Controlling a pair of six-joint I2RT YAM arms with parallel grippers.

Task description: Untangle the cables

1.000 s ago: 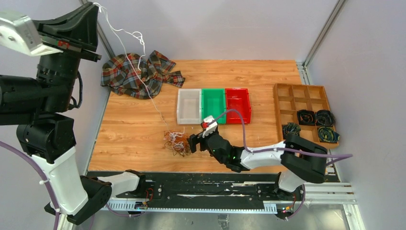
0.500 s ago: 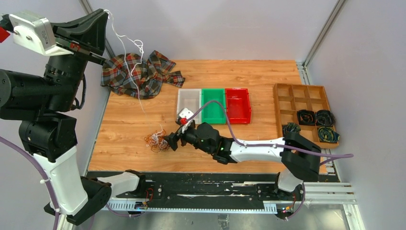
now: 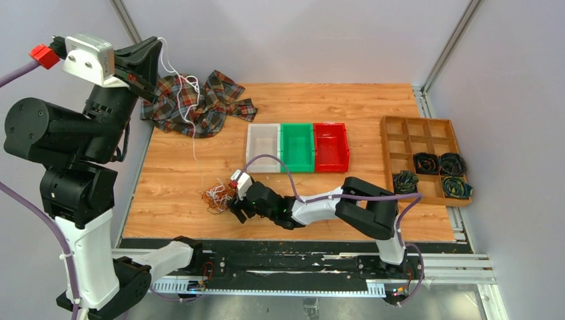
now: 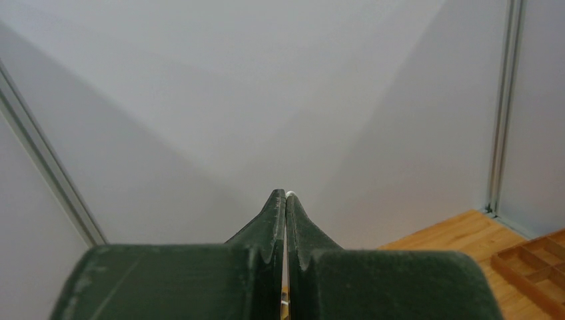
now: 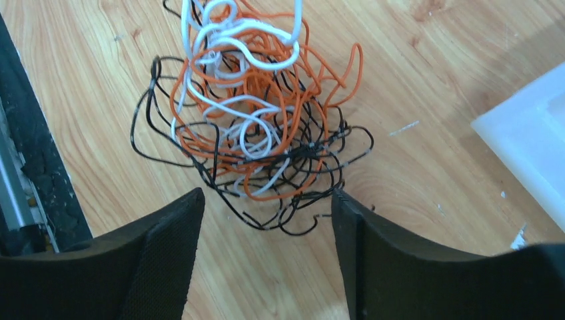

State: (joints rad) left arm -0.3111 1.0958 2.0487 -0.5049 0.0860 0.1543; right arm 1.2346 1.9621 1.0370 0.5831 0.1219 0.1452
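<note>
Right hand [image 5: 266, 197] open at cable tangle [image 5: 246, 120]; left hand [image 4: 286, 195] pinching white cable [image 3: 194, 140].

The cables [image 5: 246, 133] form an orange, black and white tangle on the pale wood-grain counter [image 3: 333, 107]. A white cable [image 3: 194, 140] crosses the dark green, red and tan plaid cloth [image 3: 220, 100] at upper left. Mid-frame sit a whitish bin [image 3: 263, 148], a green bin [image 3: 297, 147] and a red bin [image 3: 331, 146].

I see bare desk [image 3: 173, 173] left of the cable tangle [image 3: 216, 197] and between it and the plaid cloth [image 3: 200, 103]. The white cable [image 3: 194, 140] hanging from the left end effector [image 3: 157, 47] crosses that gap. The three bins [image 3: 298, 147] block the far right; the right end effector [image 5: 266, 197] closes off the tangle's right side
</note>
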